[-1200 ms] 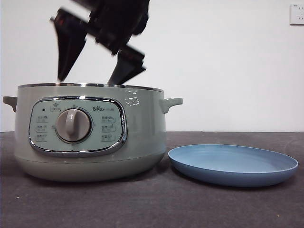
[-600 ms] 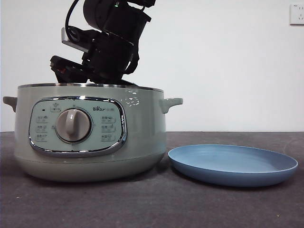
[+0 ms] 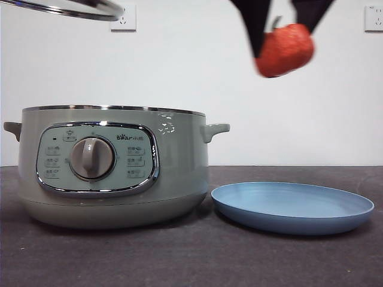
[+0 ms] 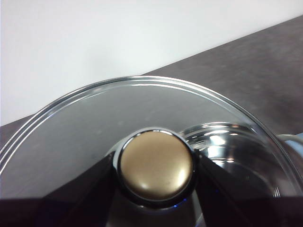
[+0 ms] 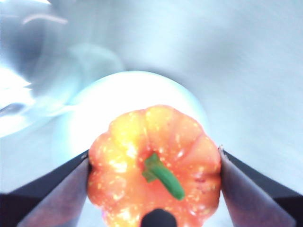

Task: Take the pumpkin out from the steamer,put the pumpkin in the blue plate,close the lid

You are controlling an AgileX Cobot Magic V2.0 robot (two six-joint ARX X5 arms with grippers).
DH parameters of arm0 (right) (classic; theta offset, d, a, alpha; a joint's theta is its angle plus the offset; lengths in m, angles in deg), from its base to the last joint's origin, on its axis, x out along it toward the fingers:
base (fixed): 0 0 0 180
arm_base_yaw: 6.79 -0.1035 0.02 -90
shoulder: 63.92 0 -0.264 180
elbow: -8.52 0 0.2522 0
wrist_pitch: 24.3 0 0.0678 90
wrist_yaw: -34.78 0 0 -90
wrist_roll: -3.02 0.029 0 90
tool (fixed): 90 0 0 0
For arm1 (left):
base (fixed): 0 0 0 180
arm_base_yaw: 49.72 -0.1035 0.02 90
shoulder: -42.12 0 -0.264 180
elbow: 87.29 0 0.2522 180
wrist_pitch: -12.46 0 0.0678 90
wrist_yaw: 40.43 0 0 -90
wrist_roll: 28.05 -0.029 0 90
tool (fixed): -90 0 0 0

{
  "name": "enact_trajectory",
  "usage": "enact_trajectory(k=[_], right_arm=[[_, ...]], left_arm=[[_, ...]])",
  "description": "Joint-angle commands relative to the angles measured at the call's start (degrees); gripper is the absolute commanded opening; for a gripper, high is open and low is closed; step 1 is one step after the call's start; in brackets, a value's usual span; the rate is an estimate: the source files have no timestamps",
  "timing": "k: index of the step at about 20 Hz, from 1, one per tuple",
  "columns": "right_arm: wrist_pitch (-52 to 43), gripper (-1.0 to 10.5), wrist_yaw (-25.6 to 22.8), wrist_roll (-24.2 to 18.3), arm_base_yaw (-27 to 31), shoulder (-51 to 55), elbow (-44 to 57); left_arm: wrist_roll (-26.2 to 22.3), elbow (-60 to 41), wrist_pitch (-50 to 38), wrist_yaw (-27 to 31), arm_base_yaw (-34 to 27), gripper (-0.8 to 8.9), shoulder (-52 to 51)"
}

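With the right gripper [image 3: 282, 42] now risen out of the steamer [image 3: 114, 167], I carry the pumpkin [image 3: 285, 50] pinched high above the blue plate [image 3: 293, 206], lowering next, while my left gripper [image 4: 155, 165] clamps the lid [image 3: 66, 7] knob aloft.

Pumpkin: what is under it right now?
The pumpkin, gripped by the right gripper, hangs in the air above the blue plate. The right wrist view shows the pale plate directly below. The part of the plate behind the pumpkin is covered.
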Motion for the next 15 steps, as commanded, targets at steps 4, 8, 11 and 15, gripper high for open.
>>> enact_trajectory(k=[4, 8, 11, 15], right_arm=[[-6.99, 0.0, -8.35, 8.13, 3.91, 8.72, 16.68], [-24.70, 0.0, -4.61, 7.82, 3.80, 16.76, 35.41], [-33.57, 0.0, 6.84, 6.40, 4.07, 17.22, 43.60], [-40.41, 0.0, 10.32, 5.44, 4.35, 12.94, 47.71]], left_arm=[[-0.04, 0.61, -3.54, -1.05, 0.00, -0.09, -0.15], [-0.04, 0.61, -3.58, -1.07, 0.00, -0.09, -0.07], [-0.04, 0.61, -3.72, -1.14, 0.00, -0.09, 0.31], [-0.04, 0.61, -3.74, -1.18, 0.00, -0.09, 0.50]])
